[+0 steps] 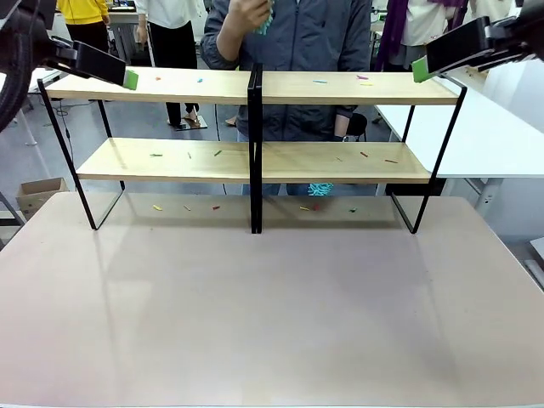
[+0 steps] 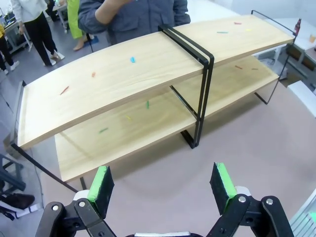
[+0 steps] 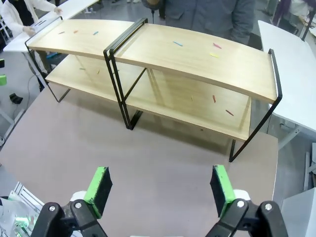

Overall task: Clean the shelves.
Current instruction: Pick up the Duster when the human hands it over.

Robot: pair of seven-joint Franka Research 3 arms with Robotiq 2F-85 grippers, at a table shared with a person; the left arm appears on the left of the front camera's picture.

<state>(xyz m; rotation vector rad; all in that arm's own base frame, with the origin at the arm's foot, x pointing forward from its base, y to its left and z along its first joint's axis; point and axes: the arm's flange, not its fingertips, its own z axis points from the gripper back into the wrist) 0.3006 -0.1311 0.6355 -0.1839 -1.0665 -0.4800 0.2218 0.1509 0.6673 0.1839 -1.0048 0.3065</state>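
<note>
The shelves stand across the far half of the table, two wooden tiers on a thin black frame with a double post in the middle. Small coloured scraps lie scattered on both tiers and on the table beneath them. My left gripper hovers high by the shelves' top left corner. In its wrist view the left gripper is open over the table, facing the shelves. At the top right corner hangs my right gripper. Its own view shows the right gripper open, with the shelves ahead.
A person stands close behind the shelves, one hand raised with a teal thing. The pinkish table lies bare in front. A white table stands at the right, a cardboard box on the floor at left.
</note>
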